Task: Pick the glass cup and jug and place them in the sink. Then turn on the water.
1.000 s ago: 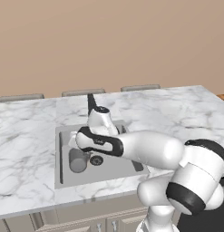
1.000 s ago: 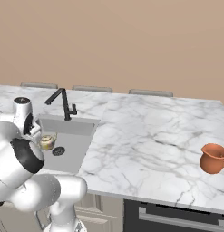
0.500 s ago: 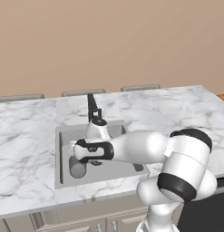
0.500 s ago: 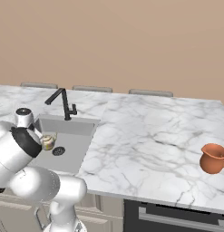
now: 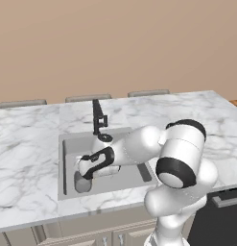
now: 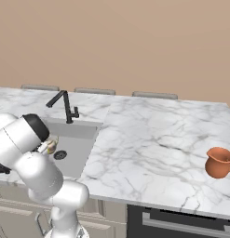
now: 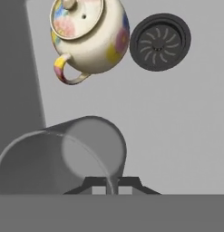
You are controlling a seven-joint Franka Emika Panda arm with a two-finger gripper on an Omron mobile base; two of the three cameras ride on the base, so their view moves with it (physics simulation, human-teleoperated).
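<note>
Now, step: lowering the glass cup (image 7: 63, 158) into the sink (image 5: 67, 144).
Gripper (image 7: 111, 183): clamped on the cup's rim, lower centre of the hand view.
Teapot (image 7: 88, 38): upper left; release clear of it.
Jug (image 6: 219, 161): right edge, on the counter (image 6: 149, 139).

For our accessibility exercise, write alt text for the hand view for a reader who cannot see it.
A grey glass cup sits at the gripper fingertips, above the grey sink floor. Beyond it are a small floral teapot and the round black drain.
</note>
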